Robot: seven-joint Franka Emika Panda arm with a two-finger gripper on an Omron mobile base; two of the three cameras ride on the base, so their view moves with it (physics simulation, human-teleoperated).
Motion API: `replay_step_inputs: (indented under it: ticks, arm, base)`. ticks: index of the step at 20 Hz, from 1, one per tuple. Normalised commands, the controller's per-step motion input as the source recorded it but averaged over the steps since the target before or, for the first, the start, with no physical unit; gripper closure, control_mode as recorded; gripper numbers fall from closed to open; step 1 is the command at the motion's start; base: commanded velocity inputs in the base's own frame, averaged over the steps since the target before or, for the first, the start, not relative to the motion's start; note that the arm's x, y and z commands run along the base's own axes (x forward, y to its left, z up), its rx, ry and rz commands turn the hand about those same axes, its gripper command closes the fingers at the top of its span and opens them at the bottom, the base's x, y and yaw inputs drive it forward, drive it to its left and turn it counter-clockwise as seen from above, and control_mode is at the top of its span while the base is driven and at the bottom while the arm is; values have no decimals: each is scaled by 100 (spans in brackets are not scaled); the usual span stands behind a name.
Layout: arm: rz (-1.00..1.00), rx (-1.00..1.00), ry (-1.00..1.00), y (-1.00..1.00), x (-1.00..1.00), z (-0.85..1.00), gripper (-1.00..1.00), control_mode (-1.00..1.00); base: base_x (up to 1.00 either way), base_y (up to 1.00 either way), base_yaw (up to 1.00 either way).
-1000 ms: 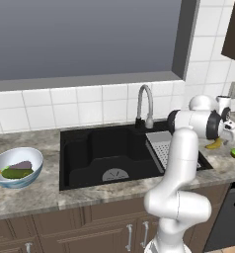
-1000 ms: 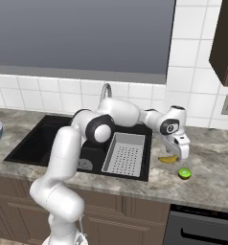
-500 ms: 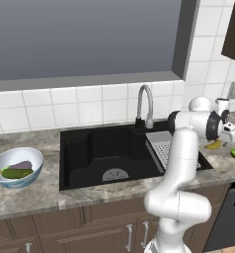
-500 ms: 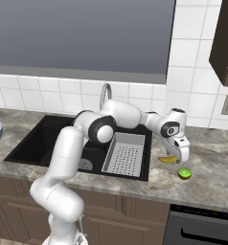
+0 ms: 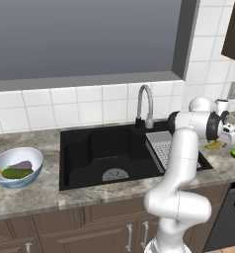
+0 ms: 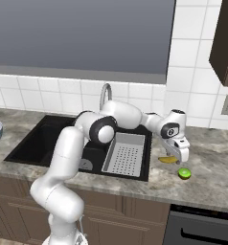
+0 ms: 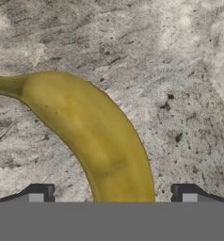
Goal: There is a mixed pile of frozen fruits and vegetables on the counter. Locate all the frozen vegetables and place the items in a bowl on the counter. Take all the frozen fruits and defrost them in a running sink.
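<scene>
On my far left the bowl [image 5: 17,167] holds the cucumber [image 5: 15,173] and eggplant [image 5: 21,165], so the vegetables look sorted. Past the sink [image 5: 109,153], I have the pincer [image 6: 178,155] spread wide, straddling the banana [image 7: 92,139] on the counter [image 7: 170,70] for a grasp. The lime [image 6: 184,173] lies just beyond.

We count one banana [image 7: 100,141], one lime [image 6: 184,173], one bowl [image 5: 1,163] (holding two vegetables: one cucumber [image 5: 16,173], one eggplant [image 5: 21,165]), and one sink [image 5: 80,153].
</scene>
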Motion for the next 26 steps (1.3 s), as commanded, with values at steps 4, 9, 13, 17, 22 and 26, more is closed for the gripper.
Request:
replay_step_inputs:
  ticks: [4, 9, 13, 17, 22, 26]
  arm:
    - [0, 0, 0, -5, 0, -21, 100, -100]
    - [0, 1, 0, -10, 0, -18, 100, -100]
    - [-1, 2, -1, -15, 0, -28, 100, -100]
    - [0, 0, -3, -4, -2, -26, 100, -100]
    - [0, 0, -11, 1, -24, 0, 100, -100]
    - [0, -2, -11, 20, -15, 15, 100, -100]
  base:
    - [0, 0, 0]
    - [0, 0, 0]
    - [0, 0, 0]
    - [0, 0, 0]
    - [0, 0, 0]
    - [0, 0, 0]
